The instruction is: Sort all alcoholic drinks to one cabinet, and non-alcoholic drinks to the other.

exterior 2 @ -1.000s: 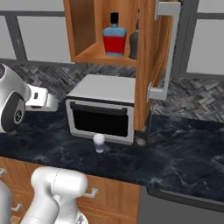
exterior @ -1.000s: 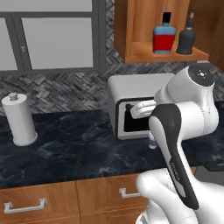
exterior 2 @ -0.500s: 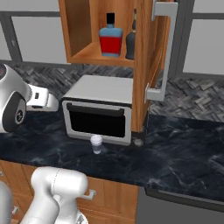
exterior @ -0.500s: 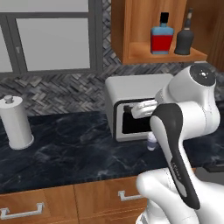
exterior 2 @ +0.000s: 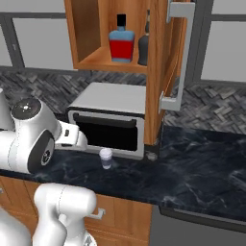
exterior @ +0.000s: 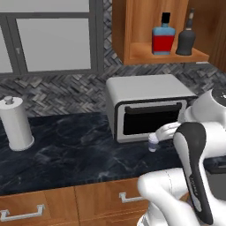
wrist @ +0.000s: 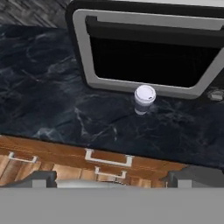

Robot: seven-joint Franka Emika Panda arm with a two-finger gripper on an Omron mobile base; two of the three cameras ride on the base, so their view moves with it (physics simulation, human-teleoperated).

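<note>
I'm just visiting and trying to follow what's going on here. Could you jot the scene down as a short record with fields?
setting: simulated kitchen, dark marble counter
open cabinet: holds blue bottle with red label and dark bottle, side by side on its shelf
cabinet door: swung open, silver bar handle
lidded cup: upright on the counter, in front of the toaster oven
paper towel roll: on the counter, far left
fingers: open, short of the cup, holding nothing
</note>
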